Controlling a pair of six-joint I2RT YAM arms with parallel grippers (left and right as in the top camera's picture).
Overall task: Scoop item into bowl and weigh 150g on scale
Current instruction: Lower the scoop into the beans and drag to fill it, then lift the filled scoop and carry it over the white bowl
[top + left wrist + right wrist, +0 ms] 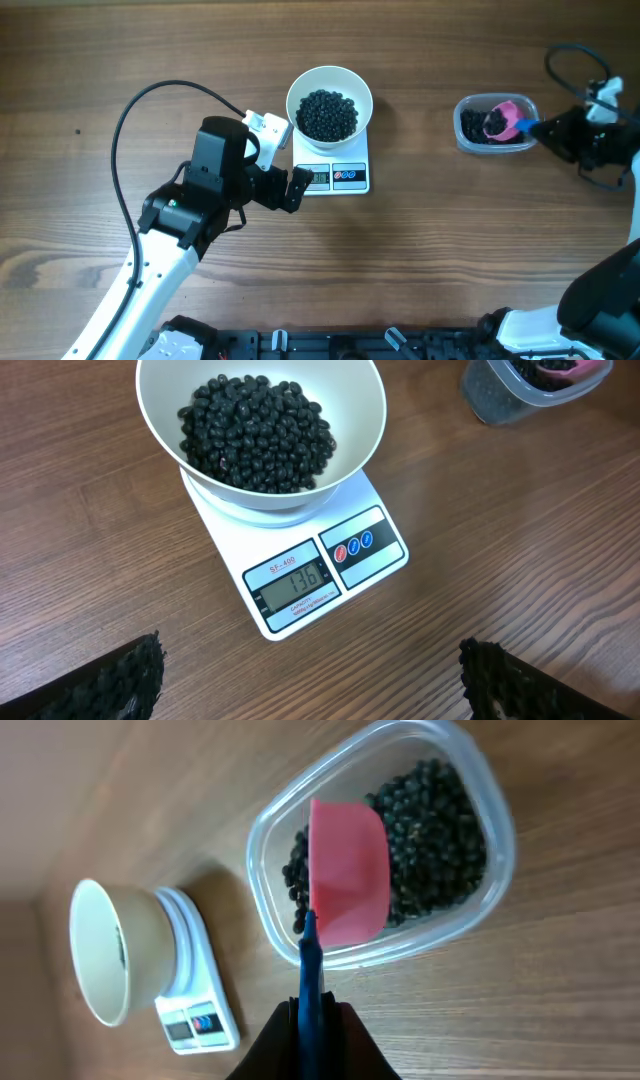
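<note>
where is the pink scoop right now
Overhead, the pink scoop sits at the far right of the table, its head inside the clear container of beans, its blue handle gripped by the right gripper.

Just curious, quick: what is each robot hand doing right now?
Left hand: open, holding nothing.
Right hand: closed on the handle of the pink scoop.

beans (328, 114) in bowl (297, 92) | bowl on scale (346, 178) | container (462, 128) to right, holding scoop (506, 118)
</note>
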